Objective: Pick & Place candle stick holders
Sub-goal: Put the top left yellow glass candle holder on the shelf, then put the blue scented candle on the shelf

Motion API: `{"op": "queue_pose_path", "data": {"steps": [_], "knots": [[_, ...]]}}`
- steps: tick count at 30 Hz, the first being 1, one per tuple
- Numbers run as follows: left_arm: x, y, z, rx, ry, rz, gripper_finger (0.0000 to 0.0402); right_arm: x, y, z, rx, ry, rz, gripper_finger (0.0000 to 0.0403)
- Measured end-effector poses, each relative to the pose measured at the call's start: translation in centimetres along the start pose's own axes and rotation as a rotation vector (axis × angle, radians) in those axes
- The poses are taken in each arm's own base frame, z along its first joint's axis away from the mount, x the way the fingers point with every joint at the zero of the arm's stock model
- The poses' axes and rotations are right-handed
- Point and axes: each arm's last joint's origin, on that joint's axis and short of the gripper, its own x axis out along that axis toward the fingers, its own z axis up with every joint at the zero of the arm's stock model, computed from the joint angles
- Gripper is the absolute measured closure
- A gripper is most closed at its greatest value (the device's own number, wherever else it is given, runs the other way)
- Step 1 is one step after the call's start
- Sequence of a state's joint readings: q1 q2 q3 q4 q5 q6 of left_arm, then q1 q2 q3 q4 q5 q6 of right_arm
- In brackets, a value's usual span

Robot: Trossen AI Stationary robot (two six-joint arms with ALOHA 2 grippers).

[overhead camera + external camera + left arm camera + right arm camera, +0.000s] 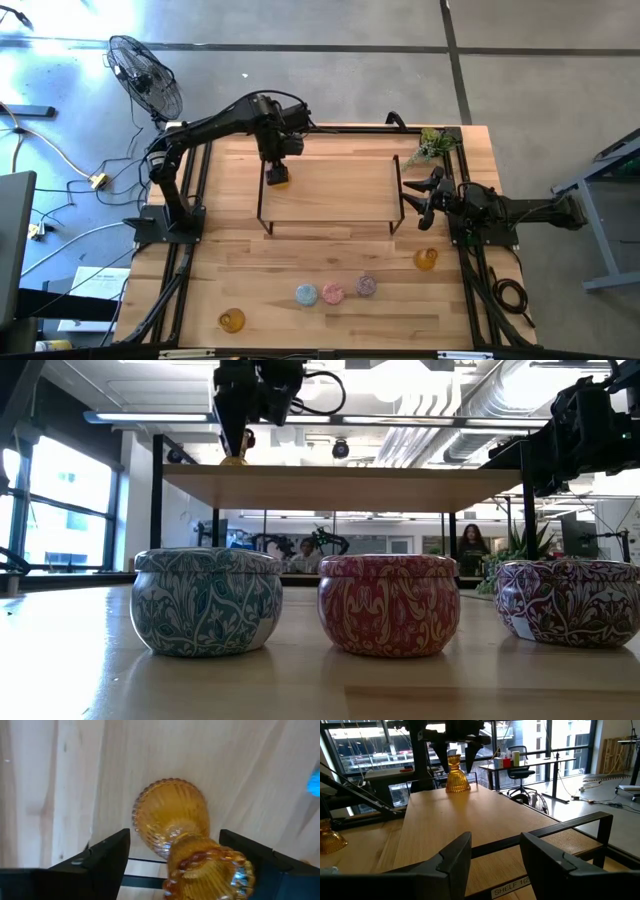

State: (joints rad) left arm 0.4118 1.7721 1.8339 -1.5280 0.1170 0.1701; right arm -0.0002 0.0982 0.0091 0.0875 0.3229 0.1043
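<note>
Far left of the high view: floor fan point(146, 77) standing off the table, cables on the floor beside it.

Near front-left corner of the wooden table point(250, 250): one amber holder point(232, 320), upright, alone.

Left gripper point(276, 165) poised over the left end of the raised shelf point(330, 185), pointing down. Fingers point(107, 855) spread to either side of a second amber holder point(277, 176), point(172, 825), point(457, 774); clear gaps visible between pads and glass in the left wrist view, so released, not clamped. Holder standing upright on the shelf top, bulbous base down, narrow neck up between the open fingers.

Front centre of table, in a row, close together but apart: blue holder point(306, 294), point(207, 600), pink holder point(332, 293), point(389, 603), purple holder point(366, 286), point(566, 602). All three squat, lidded, patterned, seated flat on the table.

Right of the row: third amber holder point(426, 259), upright on the table, just in front of the right arm's base.

Right gripper point(425, 200) waiting beside the right end of the shelf, fingers point(447, 865) apart, nothing between them.

Back-right corner: green plant sprig point(432, 146).

Two persons seated in the room behind, seen under the shelf in the low view.
</note>
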Motion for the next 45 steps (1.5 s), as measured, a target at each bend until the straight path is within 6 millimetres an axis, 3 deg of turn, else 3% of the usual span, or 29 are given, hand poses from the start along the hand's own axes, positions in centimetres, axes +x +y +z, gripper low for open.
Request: {"op": "queue_pose_path", "data": {"steps": [6, 12, 26, 35, 39, 45], "knots": [[-0.1, 0.1, 0.0, 0.000, 0.007, 0.051, 0.0099, 0.0, 0.0, 0.0, 0.000, 0.000, 0.000, 0.0238], [-1.5, 0.0, 0.2, 0.000, -0.048, 0.065, 0.0098, 0.0, 0.0, 0.0, 0.000, 0.001, 0.000, 0.0238], [-7.5, -0.9, -0.2, -0.019, -0.251, 0.056, 0.0098, 0.0, 0.0, 0.0, 0.000, 0.001, 0.000, 0.0238], [-12.3, -4.8, -1.8, 0.102, -0.447, 0.007, 0.0098, 0.0, 0.0, 0.0, 0.000, 0.001, 0.001, 0.0238], [-13.6, -7.8, -3.1, 0.183, -0.500, -0.024, 0.0098, 0.0, 0.0, 0.0, -0.001, 0.001, 0.015, 0.0238], [-14.1, -12.8, -3.9, 0.291, -0.583, 0.017, 0.0098, 0.0, 0.2, 0.2, -0.063, -0.017, 0.061, 0.0238]]}}
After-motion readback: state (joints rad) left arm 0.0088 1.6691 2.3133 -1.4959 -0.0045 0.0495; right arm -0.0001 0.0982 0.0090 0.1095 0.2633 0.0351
